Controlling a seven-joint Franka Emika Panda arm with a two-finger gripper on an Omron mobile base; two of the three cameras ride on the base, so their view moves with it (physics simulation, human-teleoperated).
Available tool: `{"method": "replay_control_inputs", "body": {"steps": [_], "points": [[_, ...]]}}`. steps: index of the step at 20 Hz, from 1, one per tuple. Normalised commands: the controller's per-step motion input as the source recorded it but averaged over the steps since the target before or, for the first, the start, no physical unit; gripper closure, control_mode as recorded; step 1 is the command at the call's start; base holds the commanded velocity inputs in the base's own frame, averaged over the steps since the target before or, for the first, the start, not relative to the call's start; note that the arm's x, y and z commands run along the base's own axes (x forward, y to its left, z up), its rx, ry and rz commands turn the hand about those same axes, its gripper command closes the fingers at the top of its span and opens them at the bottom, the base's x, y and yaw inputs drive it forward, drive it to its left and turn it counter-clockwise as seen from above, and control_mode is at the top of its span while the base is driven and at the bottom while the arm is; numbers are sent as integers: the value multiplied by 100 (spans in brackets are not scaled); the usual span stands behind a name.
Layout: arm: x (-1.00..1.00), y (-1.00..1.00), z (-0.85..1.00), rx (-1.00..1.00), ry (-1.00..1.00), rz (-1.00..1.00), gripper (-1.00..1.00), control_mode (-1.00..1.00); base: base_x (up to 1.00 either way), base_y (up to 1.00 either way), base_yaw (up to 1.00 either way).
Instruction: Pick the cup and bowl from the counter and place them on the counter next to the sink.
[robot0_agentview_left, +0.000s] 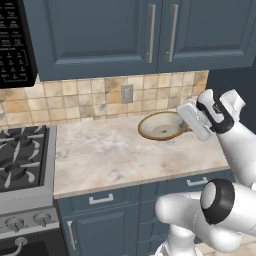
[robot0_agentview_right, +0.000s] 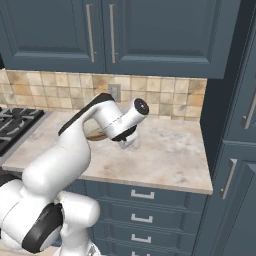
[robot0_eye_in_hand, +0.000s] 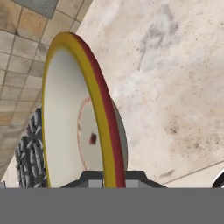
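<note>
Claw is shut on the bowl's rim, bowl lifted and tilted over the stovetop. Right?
One thing is off: the bowl hangs over the counter, not the stovetop, which lies well to the side in the left base view. The rest holds: the claw is shut on the rim and the bowl is lifted and tilted.

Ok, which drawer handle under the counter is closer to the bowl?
The right drawer handle: it sits almost under the bowl. The left drawer handle is nearer the stovetop.
</note>
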Motion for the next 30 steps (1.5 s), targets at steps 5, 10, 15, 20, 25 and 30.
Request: {"method": "replay_control_inputs", "body": {"steps": [5,10,15,20,25,30], "points": [[-50,0,13,10,4,10,100,-100,0,0,0],[-49,1,0,15,3,13,100,-100,0,0,0],[-40,30,0,11,5,13,100,-100,0,0,0],[-30,61,0,2,3,10,100,-100,0,0,0],[-44,73,13,0,6,10,100,-100,0,0,0],[-46,66,14,0,4,10,100,-100,0,0,0]]}}
